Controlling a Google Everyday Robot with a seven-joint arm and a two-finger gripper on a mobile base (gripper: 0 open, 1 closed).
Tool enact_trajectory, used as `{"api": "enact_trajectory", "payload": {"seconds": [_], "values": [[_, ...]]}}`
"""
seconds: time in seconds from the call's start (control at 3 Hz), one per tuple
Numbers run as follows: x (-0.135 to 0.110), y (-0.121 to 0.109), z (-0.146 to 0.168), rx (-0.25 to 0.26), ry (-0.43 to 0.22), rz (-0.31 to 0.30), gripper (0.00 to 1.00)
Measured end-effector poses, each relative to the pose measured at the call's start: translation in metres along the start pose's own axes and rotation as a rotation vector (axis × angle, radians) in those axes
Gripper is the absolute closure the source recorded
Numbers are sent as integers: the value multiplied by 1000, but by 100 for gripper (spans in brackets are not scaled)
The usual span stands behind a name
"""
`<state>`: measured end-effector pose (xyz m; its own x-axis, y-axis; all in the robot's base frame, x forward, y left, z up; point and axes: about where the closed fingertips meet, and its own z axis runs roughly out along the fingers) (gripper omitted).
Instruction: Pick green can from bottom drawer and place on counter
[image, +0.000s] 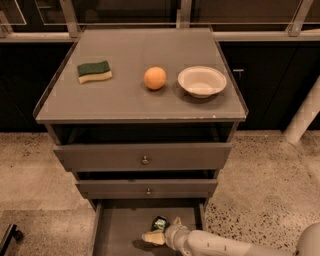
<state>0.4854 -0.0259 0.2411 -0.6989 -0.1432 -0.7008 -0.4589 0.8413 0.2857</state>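
Camera view – gripper in bottom drawer, jaws apart, nr green can

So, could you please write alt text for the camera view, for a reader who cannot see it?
The robot's gripper is inside the open bottom drawer, right by the green can. On the counter above sit a green-and-yellow sponge, an orange and a white bowl.

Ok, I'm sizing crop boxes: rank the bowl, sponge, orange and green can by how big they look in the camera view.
1. white bowl
2. green-and-yellow sponge
3. orange
4. green can: looks smallest, but unsure, since the end effector at it in the bottom drawer partly hides it.
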Motion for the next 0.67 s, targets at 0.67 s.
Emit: {"api": "enact_trajectory", "payload": {"seconds": [0.67], "values": [[49,-21,48,49,35,58,0]]}}
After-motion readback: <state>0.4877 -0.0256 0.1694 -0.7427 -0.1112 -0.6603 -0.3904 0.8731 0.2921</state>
